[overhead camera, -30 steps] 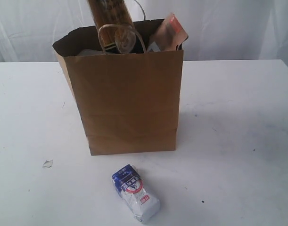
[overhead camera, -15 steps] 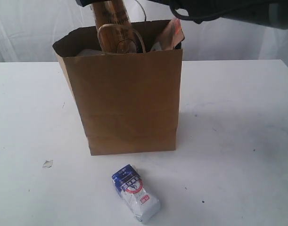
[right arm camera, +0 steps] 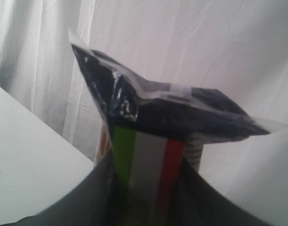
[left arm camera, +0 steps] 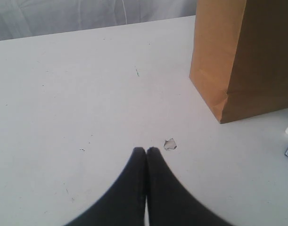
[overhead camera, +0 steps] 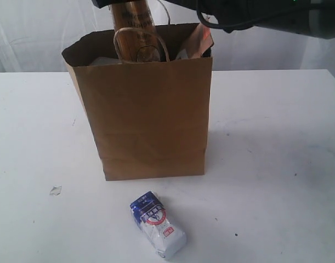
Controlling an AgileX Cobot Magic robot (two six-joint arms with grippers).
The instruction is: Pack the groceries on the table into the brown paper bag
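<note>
The brown paper bag (overhead camera: 148,115) stands upright mid-table, and its side shows in the left wrist view (left arm camera: 247,56). The long spaghetti pack (overhead camera: 133,16) sticks up out of the bag's mouth. My right gripper (right arm camera: 147,172) is shut on the pack's top end (right arm camera: 153,108), and its dark arm (overhead camera: 255,13) reaches across above the bag. The brown pouch with orange label (overhead camera: 200,41) pokes out at the bag's right corner. The blue-white pouch (overhead camera: 157,224) lies on the table (overhead camera: 277,164) in front of the bag. My left gripper (left arm camera: 146,150) is shut and empty, held well above the table.
A small white crumb (overhead camera: 55,190) lies left of the bag. A twisted handle loop (overhead camera: 141,44) stands at the bag's front rim. A white curtain hangs behind the table.
The right arm has come into view above the bag, holding the spaghetti pack. The orange-labelled pouch has dropped lower and tilted. The blue-white pouch and the bag have not moved.
</note>
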